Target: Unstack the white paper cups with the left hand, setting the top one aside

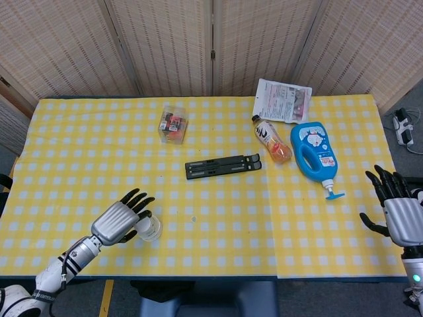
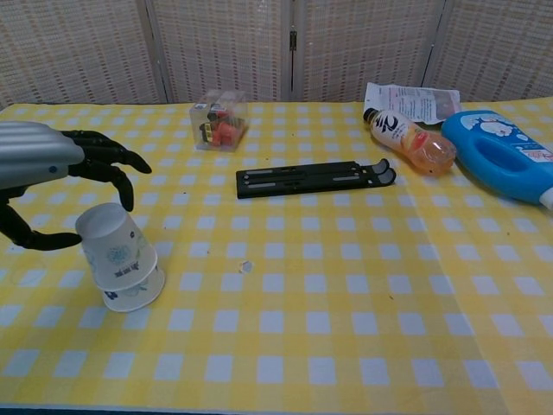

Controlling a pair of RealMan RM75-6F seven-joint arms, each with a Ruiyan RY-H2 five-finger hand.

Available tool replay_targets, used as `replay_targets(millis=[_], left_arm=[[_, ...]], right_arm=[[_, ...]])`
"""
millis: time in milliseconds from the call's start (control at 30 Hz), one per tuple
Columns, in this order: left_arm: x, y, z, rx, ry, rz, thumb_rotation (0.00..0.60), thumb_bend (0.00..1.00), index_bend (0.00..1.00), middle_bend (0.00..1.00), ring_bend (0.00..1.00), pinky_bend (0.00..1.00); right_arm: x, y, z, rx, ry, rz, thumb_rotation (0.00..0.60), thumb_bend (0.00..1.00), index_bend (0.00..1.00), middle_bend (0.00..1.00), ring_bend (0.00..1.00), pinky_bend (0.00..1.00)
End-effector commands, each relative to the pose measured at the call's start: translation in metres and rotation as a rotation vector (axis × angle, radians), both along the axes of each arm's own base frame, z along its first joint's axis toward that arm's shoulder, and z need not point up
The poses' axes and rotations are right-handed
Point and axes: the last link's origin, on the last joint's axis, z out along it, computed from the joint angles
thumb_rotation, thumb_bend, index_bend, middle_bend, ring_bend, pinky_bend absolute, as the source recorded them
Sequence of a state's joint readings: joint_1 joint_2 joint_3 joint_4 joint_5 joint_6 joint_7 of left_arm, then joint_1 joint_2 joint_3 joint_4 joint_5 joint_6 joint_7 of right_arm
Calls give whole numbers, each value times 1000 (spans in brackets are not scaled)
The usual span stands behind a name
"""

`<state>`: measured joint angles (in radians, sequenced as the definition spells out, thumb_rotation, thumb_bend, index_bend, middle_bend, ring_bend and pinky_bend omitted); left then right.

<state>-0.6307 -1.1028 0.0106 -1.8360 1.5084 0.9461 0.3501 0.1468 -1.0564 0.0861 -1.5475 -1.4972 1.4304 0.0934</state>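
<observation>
Near front-left table edge: stack of inverted white paper cups point(image 2: 119, 259), top cup point(image 2: 110, 244) lifted partway and tilted, lower cup point(image 2: 134, 290) on yellow checked tablecloth point(image 2: 346, 285). Left hand point(image 2: 39, 173) over stack, thumb against top cup, fingers spread above; firm grip uncertain. Advice: close fingers on top cup, lift straight off, keep lower cup from dragging. Chest view shows separation between cups; head view shows stack point(image 1: 149, 228) as single rim only, but adds right hand point(image 1: 398, 211), fingers apart, empty.
</observation>
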Motion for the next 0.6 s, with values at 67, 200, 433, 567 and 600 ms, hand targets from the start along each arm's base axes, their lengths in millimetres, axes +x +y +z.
replay_targets(millis=[67,200,433,567,600], left_arm=[[6,-4,13,9,-29,9,600,436,403,128,97,22],[12,-8,28,34,-70,9,600,435,403,132,98,21],[9,-12,50,88,-83,20,600,435,403,135,99,21],[2,-15,61,122,-88,47,600,435,405,136,101,20],[-1,-15,62,126,-86,57,600,436,406,136,101,20]], right_arm=[[0,0,0,1,0,0,600,295,0,0,44,0],[0,0,0,2,-1,4,600,295,0,0,42,0],[3,0,1,0,0,14,600,295,0,0,43,0],[4,1,1,2,0,17,600,295,0,0,42,0],[4,1,0,3,1,17,600,295,0,0,42,0]])
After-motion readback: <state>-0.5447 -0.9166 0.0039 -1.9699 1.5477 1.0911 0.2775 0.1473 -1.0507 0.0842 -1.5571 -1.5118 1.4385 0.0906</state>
